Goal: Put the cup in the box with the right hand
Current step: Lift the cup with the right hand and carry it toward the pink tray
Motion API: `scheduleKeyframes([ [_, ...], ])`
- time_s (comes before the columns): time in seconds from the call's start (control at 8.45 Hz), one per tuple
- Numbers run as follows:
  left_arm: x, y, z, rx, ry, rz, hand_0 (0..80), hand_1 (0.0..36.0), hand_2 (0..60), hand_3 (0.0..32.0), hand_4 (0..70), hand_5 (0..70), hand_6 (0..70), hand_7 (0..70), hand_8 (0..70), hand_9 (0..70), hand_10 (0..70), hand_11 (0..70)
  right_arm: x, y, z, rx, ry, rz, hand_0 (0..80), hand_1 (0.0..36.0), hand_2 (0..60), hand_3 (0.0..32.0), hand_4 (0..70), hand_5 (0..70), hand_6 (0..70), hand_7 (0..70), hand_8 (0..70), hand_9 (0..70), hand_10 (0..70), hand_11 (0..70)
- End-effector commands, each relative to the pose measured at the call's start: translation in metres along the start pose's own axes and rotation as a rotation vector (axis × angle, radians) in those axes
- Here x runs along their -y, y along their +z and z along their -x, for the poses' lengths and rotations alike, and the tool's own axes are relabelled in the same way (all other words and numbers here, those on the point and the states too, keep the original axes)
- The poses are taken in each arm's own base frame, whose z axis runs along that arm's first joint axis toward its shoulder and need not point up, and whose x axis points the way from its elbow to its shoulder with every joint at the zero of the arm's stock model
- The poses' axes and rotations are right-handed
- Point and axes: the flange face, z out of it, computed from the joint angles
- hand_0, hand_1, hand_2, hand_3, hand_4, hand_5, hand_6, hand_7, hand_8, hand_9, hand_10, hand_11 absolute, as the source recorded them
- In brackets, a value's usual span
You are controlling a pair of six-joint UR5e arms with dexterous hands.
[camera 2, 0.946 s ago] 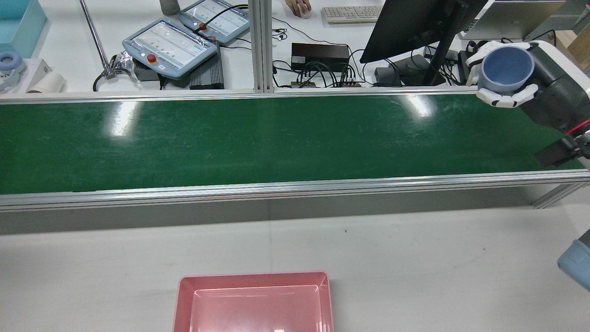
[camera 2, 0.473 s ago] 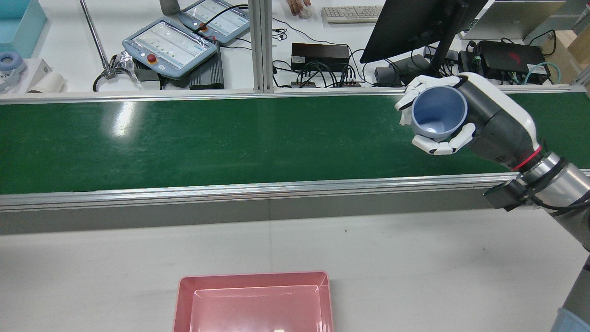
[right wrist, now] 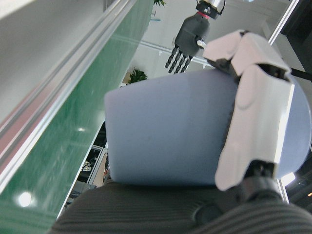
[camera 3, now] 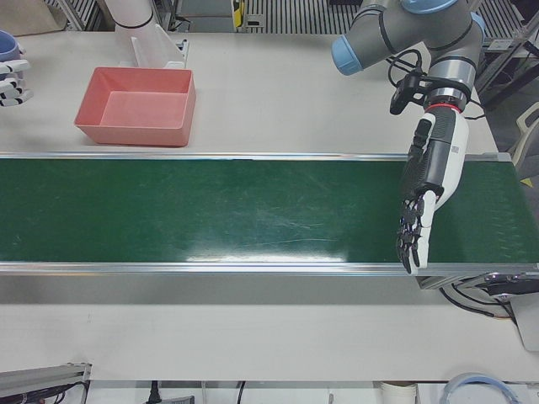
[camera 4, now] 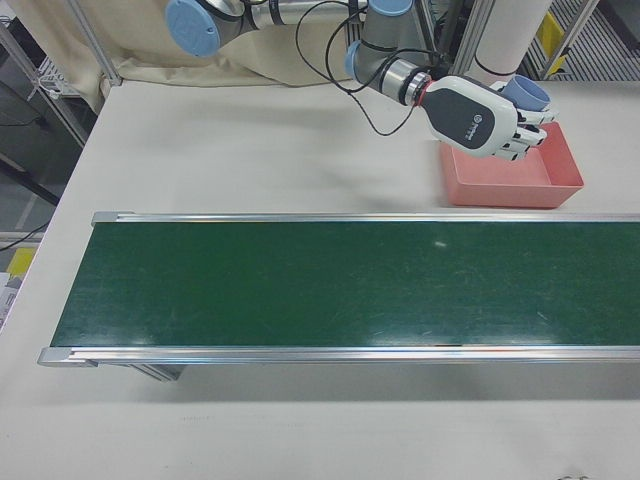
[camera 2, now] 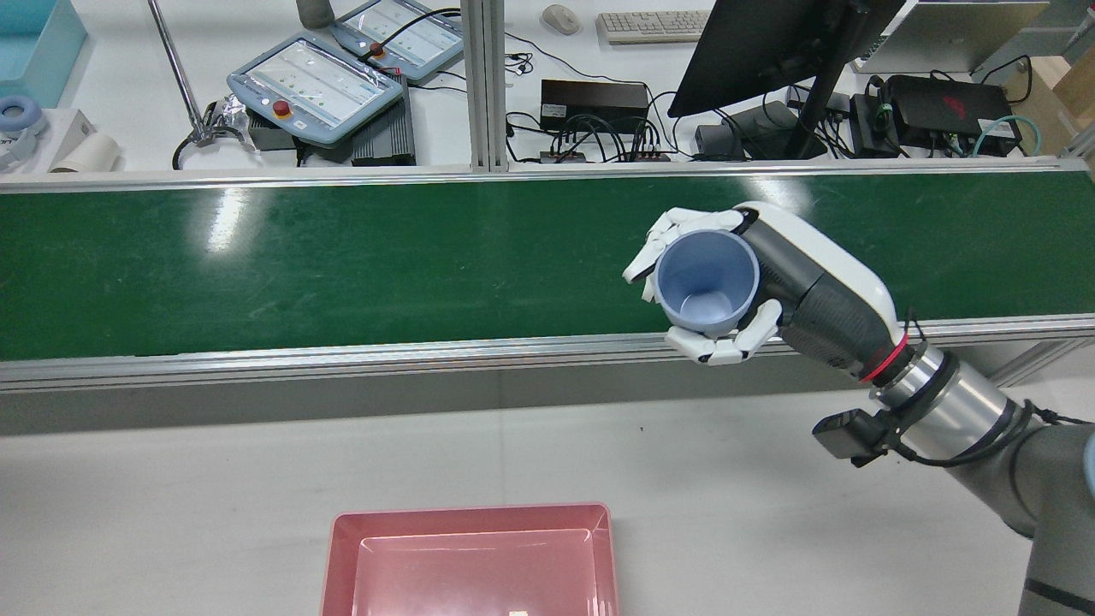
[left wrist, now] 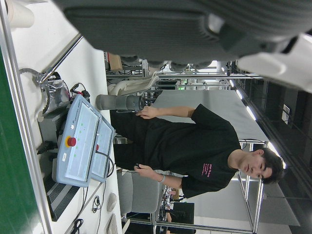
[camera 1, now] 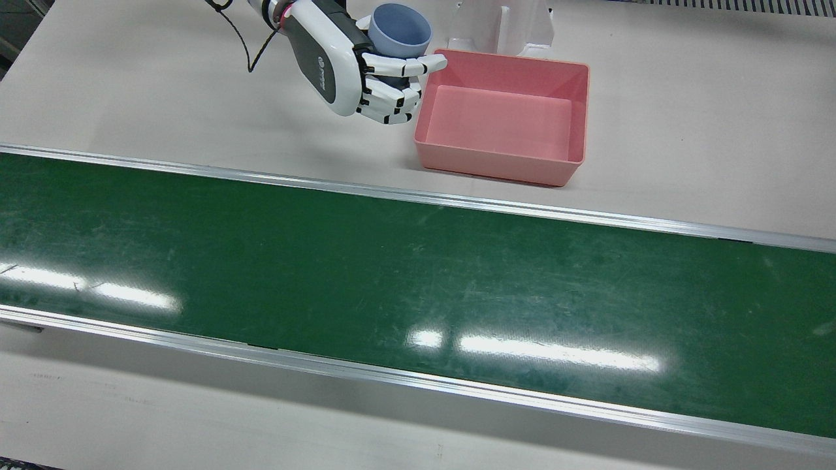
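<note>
1. Cup (camera 2: pixel 707 284): pale blue, empty, gripped in the right robot hand (camera 2: pixel 753 287), its mouth up and tilted toward the rear camera
2. The fingers (camera 2: pixel 723 344) wrap the cup's wall on both sides; the close right hand view shows one finger (right wrist: pixel 256 117) lying across the wall of the cup (right wrist: pixel 165 131)
3. In the front view the cup (camera 1: pixel 400 30) is held in the air above the white surface (camera 1: pixel 163 85), just beside the box (camera 1: pixel 503 117), by the corner nearest the robot; it is not inside it
4. The right robot hand (camera 1: pixel 366 68) has one fingertip over the box's rim in that view
5. The box is pink, rectangular and empty, standing on the surface between the green belt (camera 1: pixel 392 281) and the arm pedestals
6. The left robot hand (camera 3: pixel 425 202) hangs over the far end of the belt, well apart from the box (camera 3: pixel 135 108), pointing nearly level, fingers straight and slightly spread, holding nothing
7. A person (left wrist: pixel 195 146) in a black shirt stands past the belt by two control pendants (left wrist: pixel 80 141)
</note>
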Motion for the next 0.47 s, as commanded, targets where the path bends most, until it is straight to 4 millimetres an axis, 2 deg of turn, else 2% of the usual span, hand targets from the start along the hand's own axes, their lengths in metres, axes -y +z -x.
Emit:
scheduleKeyframes([
  [0.0, 0.000, 0.000, 0.000, 0.001, 0.000, -0.002, 0.0, 0.0, 0.0, 0.0, 0.0, 0.0, 0.0, 0.0, 0.0, 0.0, 0.0, 0.0, -0.047, -0.005, -0.063, -0.072, -0.017, 0.044, 60.0, 36.0, 60.0, 0.0, 25.1, 17.3, 31.1, 70.0, 42.7, 68.0, 29.0, 44.8],
  [0.12, 0.000, 0.000, -0.001, 0.000, 0.000, 0.000, 0.0, 0.0, 0.0, 0.0, 0.0, 0.0, 0.0, 0.0, 0.0, 0.0, 0.0, 0.0, -0.057, -0.011, -0.077, -0.094, 0.002, 0.049, 60.4, 36.0, 60.0, 0.0, 22.6, 15.7, 26.7, 70.0, 36.7, 60.7, 24.0, 38.1],
  [0.24, 0.001, 0.000, 0.000, 0.000, 0.000, -0.002, 0.0, 0.0, 0.0, 0.0, 0.0, 0.0, 0.0, 0.0, 0.0, 0.0, 0.0, 0.0, -0.061, -0.015, -0.084, -0.111, 0.002, 0.054, 64.1, 31.3, 33.6, 0.0, 19.5, 11.7, 16.0, 59.5, 16.5, 31.8, 13.0, 22.1],
  [0.35, 0.001, 0.000, 0.000, 0.000, 0.000, -0.002, 0.0, 0.0, 0.0, 0.0, 0.0, 0.0, 0.0, 0.0, 0.0, 0.0, 0.0, 0.0, -0.062, -0.017, -0.087, -0.119, 0.005, 0.057, 54.9, 15.7, 4.7, 0.0, 14.0, 6.1, 7.2, 25.8, 0.8, 5.4, 4.8, 9.2],
])
